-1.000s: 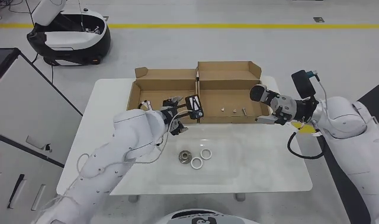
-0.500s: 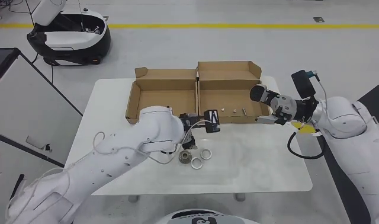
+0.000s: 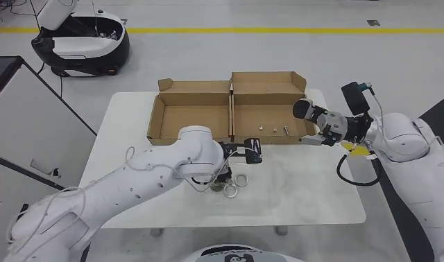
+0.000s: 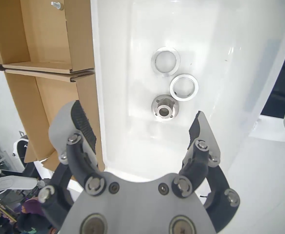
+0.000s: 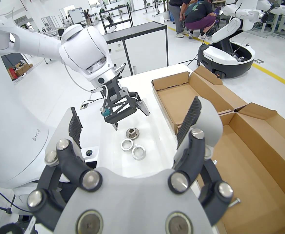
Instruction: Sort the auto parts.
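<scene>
Low in the centre of the top view, on the white table (image 3: 312, 193), three loose parts lay close together. They were a round flanged metal hub (image 4: 165, 108) with a bored centre, a first flat silver metal ring (image 3: 229, 190) just beside it, and a second flat silver metal ring (image 3: 241, 180) a little up and to the right. The two rings were nearly touching. The left gripper (image 4: 138, 112) hung over this cluster with its fingers spread wide and nothing between them. In the right wrist view its fingertips stood above the table near the hub, apart from it.

Higher in the top view, at the centre, two open boxes sat side by side with their walls touching. These were the left brown cardboard box (image 3: 187, 113) and the right brown cardboard box (image 3: 267, 109). Three small metal bolts (image 3: 275, 129) lay in the right one, along its near wall. At that box's right end, mid-right in the frame, the right gripper (image 5: 135, 107) was wide open and held nothing.

Farther off, a white-and-black wheeled robot base (image 3: 83, 44) stood at the upper left. A yellow floor line (image 3: 277, 30) ran across the top.
</scene>
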